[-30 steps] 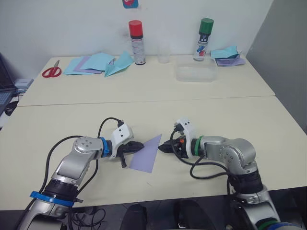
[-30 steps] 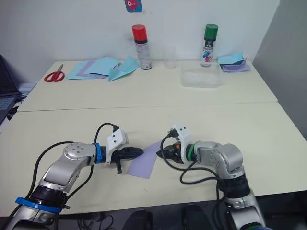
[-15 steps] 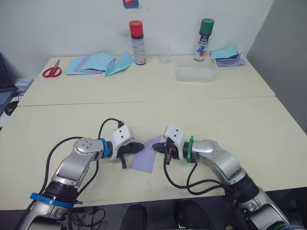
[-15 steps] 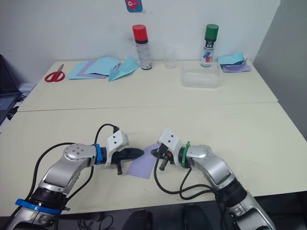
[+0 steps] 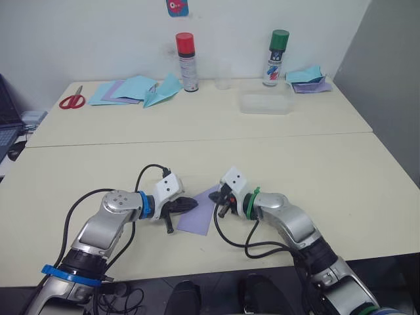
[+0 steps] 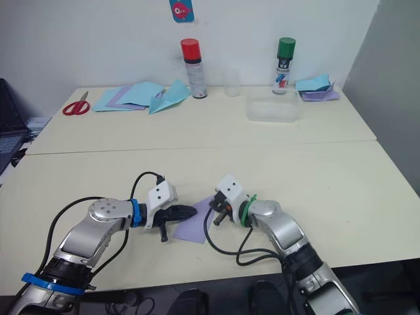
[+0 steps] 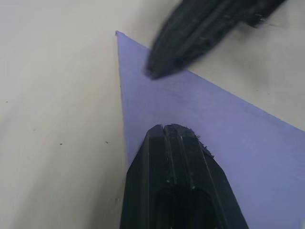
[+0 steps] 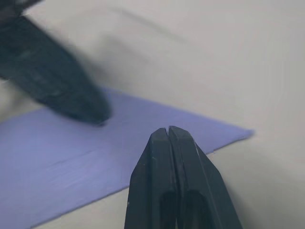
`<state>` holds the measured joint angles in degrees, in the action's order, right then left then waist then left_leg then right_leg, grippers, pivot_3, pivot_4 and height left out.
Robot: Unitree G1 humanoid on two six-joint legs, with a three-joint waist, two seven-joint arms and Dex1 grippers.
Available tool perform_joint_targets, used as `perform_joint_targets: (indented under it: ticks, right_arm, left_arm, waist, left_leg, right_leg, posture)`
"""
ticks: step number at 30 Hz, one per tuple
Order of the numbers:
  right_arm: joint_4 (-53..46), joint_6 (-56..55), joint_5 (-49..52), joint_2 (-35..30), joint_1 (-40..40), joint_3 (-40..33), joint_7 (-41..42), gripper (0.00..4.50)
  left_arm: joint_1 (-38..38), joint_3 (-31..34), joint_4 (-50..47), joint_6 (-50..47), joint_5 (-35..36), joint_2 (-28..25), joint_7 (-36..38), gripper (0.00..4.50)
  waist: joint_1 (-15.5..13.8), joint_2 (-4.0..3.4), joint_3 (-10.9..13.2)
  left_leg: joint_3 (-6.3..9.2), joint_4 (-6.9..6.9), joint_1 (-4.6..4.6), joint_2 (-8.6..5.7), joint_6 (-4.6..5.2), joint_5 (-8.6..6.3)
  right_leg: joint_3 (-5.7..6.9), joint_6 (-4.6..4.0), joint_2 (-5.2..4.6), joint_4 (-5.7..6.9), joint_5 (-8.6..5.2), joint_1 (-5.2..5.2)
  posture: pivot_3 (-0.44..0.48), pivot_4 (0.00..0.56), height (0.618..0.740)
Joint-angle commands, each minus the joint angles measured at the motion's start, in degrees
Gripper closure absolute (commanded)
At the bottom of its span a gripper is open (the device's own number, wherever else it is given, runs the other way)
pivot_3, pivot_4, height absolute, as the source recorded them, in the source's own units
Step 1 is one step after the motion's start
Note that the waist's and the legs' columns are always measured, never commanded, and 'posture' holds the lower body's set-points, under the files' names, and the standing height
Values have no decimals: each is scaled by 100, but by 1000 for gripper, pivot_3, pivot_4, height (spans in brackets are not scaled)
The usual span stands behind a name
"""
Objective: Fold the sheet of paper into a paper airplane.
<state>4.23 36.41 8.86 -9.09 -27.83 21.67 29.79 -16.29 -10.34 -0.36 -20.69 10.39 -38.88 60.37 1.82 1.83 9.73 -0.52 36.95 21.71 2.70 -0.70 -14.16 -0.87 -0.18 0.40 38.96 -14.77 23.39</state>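
I saw the thin lavender sheet of paper [image 5: 199, 212] lying flat near the front edge of the cream surface [image 5: 341, 177], between my two arms. The left tool [image 5: 191, 204], its fingers clenched together with nothing between them, rested its tip on the sheet's left side. The right tool [image 5: 217, 198], likewise clenched and empty, sat at the sheet's far pointed corner. Far back stood a red-capped spray can [image 5: 186, 62] and a green-capped spray can [image 5: 275, 58].
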Motion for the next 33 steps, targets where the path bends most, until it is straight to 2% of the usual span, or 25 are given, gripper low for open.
perform_joint_targets:
  ticks: [1, 12, 16, 20, 25, 33]
  right_arm:
    - [457, 46, -195, -15, -57, -323, -343, 4465]
    - [851, -483, -203, 59, -299, -624, -386, 4465]
    - [-275, 99, 481, -125, -205, -666, 431, 4465]
    - [-1108, 677, 857, -417, -175, -649, 827, 4465]
    - [-1073, 510, 550, -471, -50, -2, 979, 4465]
    - [-652, 213, 30, -467, -55, 451, 929, 4465]
  left_arm:
    - [150, -178, 109, -75, -126, -61, 68, 4500]
    - [94, -213, 157, -73, -145, -28, 57, 4500]
    - [58, -217, 203, -56, -150, -27, 68, 4500]
    - [38, -209, 238, -43, -161, -22, 88, 4500]
    - [72, -232, 202, -48, -164, 23, 60, 4500]
    - [201, -182, 43, -125, -123, -45, 36, 4500]
  waist:
    - [-2, -1, -2]
    - [-4, -4, -6]
    - [-11, -11, -2]
    - [-9, -14, 0]
    - [-11, -14, 1]
    - [-11, -14, 2]
  left_leg:
    - [0, 0, 0, 0, 0, 0]
    - [1, -1, 1, 0, 0, 0]
    - [2, -1, 9, 0, 0, 0]
    - [-1, -4, 18, 1, 0, 0]
    - [10, -7, 16, 0, 0, 0]
    - [0, -7, 23, 0, 0, 0]
  right_leg:
    - [-1, 0, 0, 0, 0, -1]
    - [-3, -1, -5, -6, 0, -5]
    - [-3, -1, -7, -9, -1, -3]
    - [-6, 0, -8, -17, -2, 4]
    - [6, -2, -8, -17, -3, 3]
    - [-4, -7, -10, -24, -7, 9]
  posture:
    - [0, 150, 740]
    - [0, 150, 740]
    - [0, 150, 740]
    - [0, 150, 740]
    - [0, 150, 740]
    - [0, 150, 740]
